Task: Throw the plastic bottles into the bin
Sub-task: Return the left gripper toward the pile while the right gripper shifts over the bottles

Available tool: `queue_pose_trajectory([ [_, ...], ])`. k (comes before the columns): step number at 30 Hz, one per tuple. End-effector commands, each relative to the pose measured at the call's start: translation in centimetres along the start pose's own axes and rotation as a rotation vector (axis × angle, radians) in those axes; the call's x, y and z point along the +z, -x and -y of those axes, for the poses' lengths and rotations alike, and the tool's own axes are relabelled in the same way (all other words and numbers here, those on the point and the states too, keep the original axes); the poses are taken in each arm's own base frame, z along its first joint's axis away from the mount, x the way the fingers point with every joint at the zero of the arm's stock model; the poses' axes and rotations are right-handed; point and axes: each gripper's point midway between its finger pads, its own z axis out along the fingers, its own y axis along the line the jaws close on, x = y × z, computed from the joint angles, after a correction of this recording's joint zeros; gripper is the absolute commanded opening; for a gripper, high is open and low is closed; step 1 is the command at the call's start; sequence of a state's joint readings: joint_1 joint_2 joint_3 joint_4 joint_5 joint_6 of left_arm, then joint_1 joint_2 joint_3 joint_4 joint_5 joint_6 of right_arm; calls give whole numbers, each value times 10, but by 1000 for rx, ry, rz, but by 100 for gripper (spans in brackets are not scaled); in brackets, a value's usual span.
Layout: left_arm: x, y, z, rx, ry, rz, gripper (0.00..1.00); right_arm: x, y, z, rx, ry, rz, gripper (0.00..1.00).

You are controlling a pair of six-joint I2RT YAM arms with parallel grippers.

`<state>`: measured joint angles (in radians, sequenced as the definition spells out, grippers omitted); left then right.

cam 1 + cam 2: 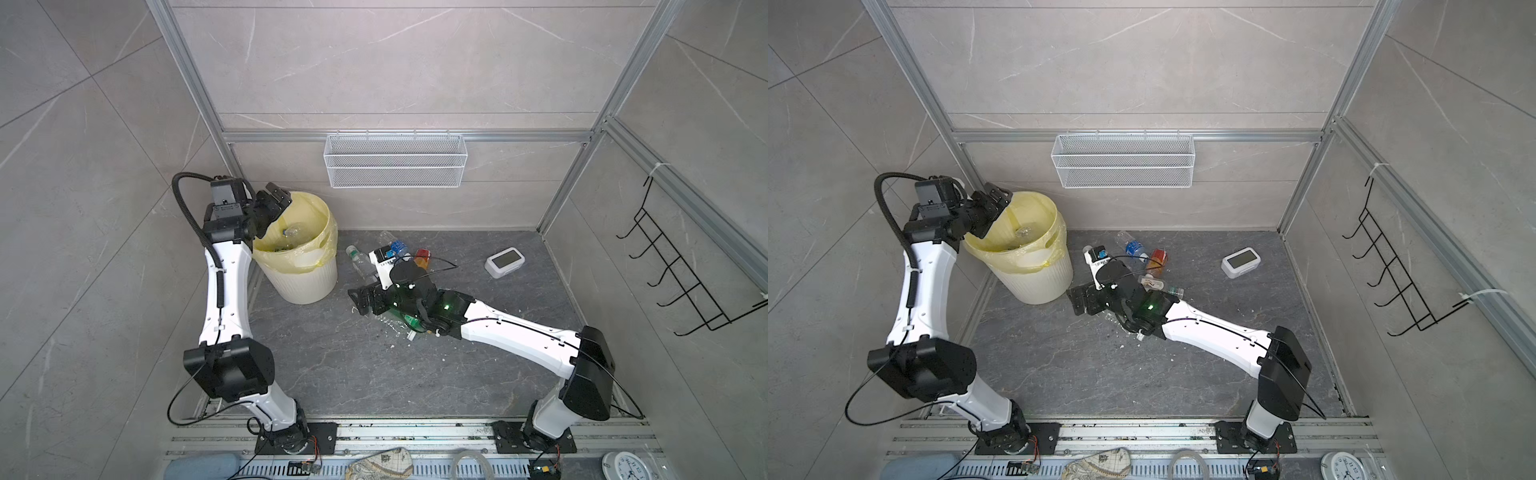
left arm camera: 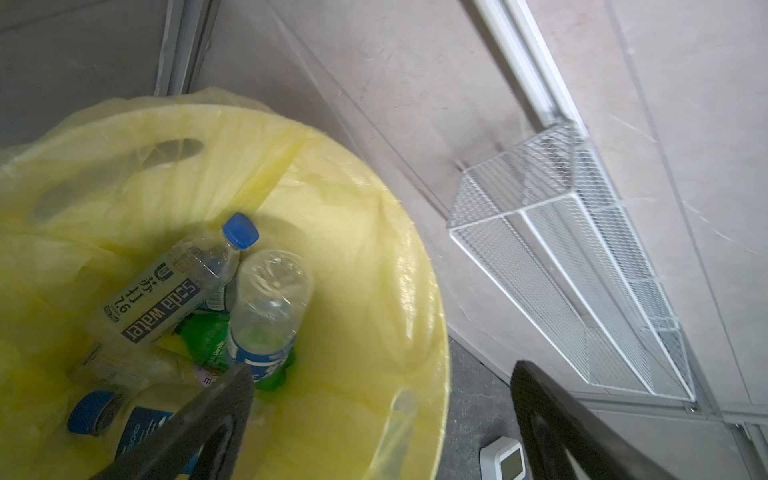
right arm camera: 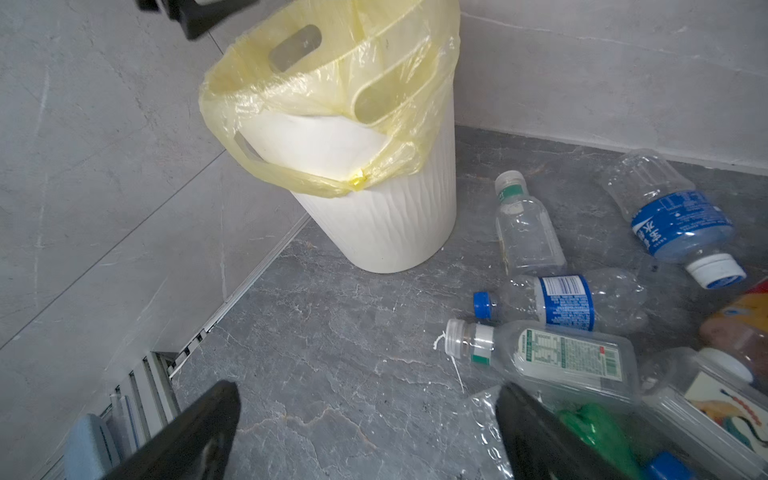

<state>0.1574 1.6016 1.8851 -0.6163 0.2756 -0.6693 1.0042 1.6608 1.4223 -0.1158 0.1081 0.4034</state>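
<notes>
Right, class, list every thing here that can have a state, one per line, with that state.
bin, upright, bag-lined, partly filled
bottles in the bin, lying jumbled
bottles on the floor, lying on their sides, not yet binned
left gripper, fingers open, empty, above the bin
right gripper, fingers open, empty, held low
digital clock, face up on the floor
wire basket, hanging on the wall rail

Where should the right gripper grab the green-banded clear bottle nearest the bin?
Across the clear bottle mid-body, coming straight down. It lies on its side with bare floor along both long sides, so the open right gripper could probably straddle it.
</notes>
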Motion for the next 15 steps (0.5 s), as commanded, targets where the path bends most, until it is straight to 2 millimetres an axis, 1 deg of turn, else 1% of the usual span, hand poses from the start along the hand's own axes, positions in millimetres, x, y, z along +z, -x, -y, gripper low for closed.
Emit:
queue_pose_trajectory([
  [1, -54, -10, 63, 164, -160, 53, 100, -10, 1, -1, 19, 4, 22, 99],
  [5, -68, -59, 86, 294, -195, 11, 100, -9, -11, 14, 25, -32, -2, 99],
  [7, -72, -82, 88, 313, -211, -19, 100, -10, -19, 27, 43, -56, -16, 99],
  [9, -73, -104, 85, 301, -231, -55, 100, -12, -26, 41, 63, -77, -24, 99],
  [12, -70, -144, 78, 298, -272, -115, 100, -16, -37, 61, 74, -115, -46, 99],
  [15, -63, -178, 66, 283, -284, -178, 100, -19, -57, 82, 83, -154, -81, 99],
])
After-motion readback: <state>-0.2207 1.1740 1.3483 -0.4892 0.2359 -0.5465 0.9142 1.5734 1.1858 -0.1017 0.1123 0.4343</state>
